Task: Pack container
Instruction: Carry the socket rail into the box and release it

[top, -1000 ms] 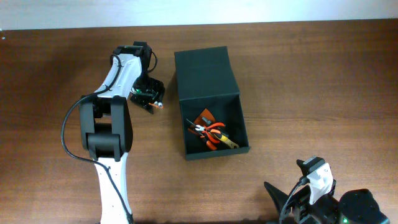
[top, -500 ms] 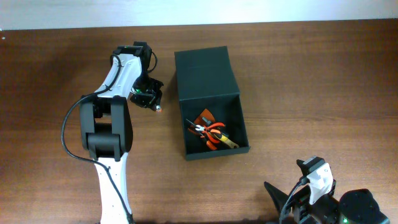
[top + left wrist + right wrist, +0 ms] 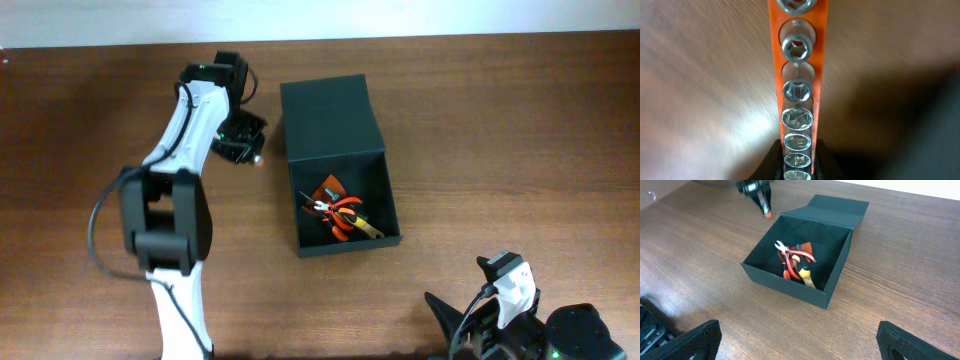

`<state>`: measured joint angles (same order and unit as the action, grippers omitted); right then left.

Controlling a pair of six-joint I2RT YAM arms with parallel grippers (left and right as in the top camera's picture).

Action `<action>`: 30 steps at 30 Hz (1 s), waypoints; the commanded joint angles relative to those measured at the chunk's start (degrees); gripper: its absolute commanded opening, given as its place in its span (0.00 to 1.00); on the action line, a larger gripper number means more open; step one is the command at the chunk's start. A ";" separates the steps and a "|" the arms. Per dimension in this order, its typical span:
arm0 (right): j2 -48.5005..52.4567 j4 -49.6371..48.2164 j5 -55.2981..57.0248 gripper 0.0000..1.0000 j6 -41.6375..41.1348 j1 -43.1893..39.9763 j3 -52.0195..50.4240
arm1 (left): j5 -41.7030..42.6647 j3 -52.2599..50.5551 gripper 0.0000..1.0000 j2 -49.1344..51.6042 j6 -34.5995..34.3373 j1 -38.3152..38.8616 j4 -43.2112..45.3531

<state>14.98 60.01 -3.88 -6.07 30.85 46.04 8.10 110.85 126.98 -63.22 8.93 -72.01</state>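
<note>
The dark green container (image 3: 295,205) stands open at the table's middle, its flap lid (image 3: 328,118) laid back; it also shows in the right wrist view (image 3: 785,282). Inside lie orange-handled pliers (image 3: 342,212) and other small tools (image 3: 805,277). My left gripper (image 3: 243,148) is just left of the lid, shut on an orange socket rail (image 3: 797,85) with several chrome sockets, held above the wood. The rail's tip shows in the right wrist view (image 3: 765,207). My right gripper (image 3: 799,340) is open and empty near the front edge, right of the container.
The brown wooden table (image 3: 500,130) stretches wide on the right and left of the container. A pale wall strip (image 3: 320,18) runs along the far edge.
My left gripper has lifted and shifted back and slightly right with the socket rail, its arm swinging upward. The right arm has not moved.
</note>
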 commanded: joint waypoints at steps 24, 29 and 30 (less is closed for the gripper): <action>-0.44 -0.15 0.72 0.99 -0.44 0.26 -0.13 | -3.15 -13.92 0.09 -16.92 -34.58 35.69 13.84; -0.44 -0.17 0.72 0.99 -0.44 0.26 -0.13 | -2.80 -18.71 0.09 -14.78 -40.15 37.48 18.78; -0.44 -0.17 0.72 0.99 -0.44 0.26 -0.13 | -2.60 -19.23 0.09 -14.01 -40.28 37.46 19.76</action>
<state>14.98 60.01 -3.88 -6.04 30.85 46.04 5.43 93.19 111.02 -98.21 46.26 -53.67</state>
